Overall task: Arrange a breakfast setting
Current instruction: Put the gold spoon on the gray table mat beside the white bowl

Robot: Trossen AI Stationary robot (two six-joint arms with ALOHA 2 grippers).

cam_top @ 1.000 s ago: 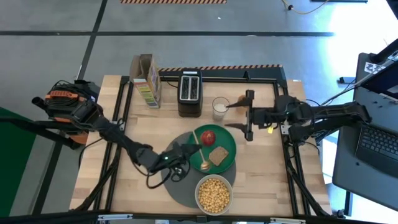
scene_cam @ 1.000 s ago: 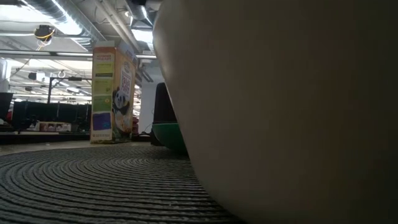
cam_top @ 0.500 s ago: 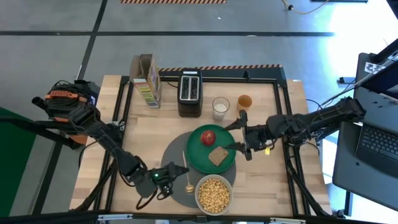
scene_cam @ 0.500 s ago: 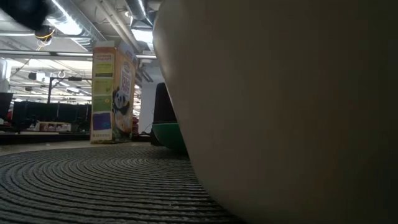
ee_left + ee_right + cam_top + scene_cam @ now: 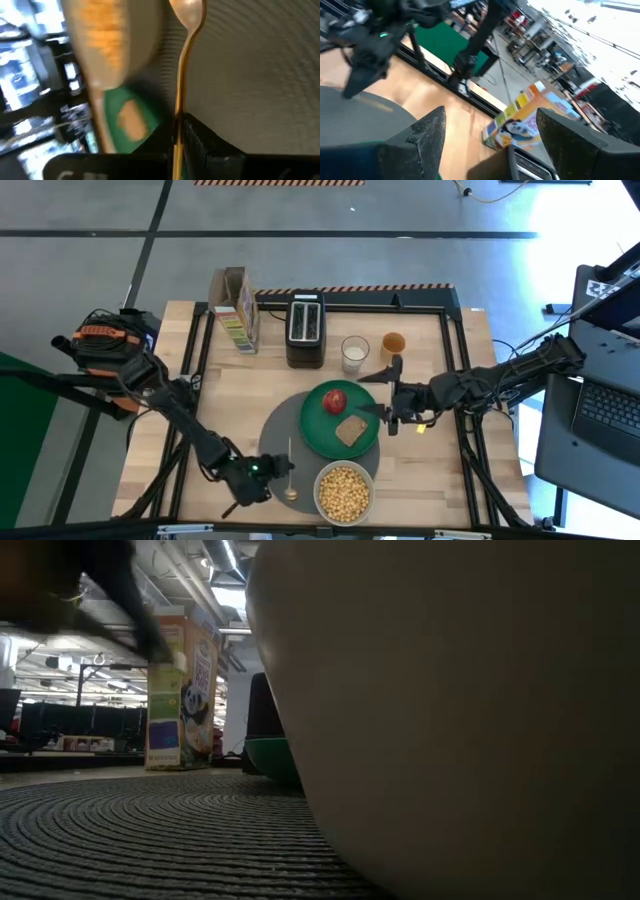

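Note:
The round grey mat (image 5: 275, 430) carries the green plate (image 5: 318, 430) with the red apple (image 5: 335, 400) and the brown toast slice (image 5: 350, 430). The pale bowl (image 5: 343, 492) of yellow cereal stands on the mat's near right part. My left gripper (image 5: 276, 469) is shut on the thin golden spoon (image 5: 290, 472) above the mat, just left of the bowl. The spoon also shows in the left wrist view (image 5: 184, 75). My right gripper (image 5: 378, 390) is open and empty beside the plate's right rim. My left gripper pinches the spoon's handle (image 5: 178, 122) between its two fingers, some way back from the spoon's bowl (image 5: 188, 12). The fingers come from the table's left and lie across the handle. The spoon's bowl end (image 5: 291, 494) points toward the near edge. The low view shows it held above the mat.
A black toaster (image 5: 305, 328), a cereal box (image 5: 235, 310), a glass of milk (image 5: 354, 352) and an orange cup (image 5: 393, 343) stand along the far side. Bare wood lies left of the mat and at the table's right.
My left gripper has carried the spoon off the green plate toward the near edge and the left. The spoon now hangs over the mat beside the bowl. My right gripper has moved from beside the milk glass toward the near edge, to the plate's right rim.

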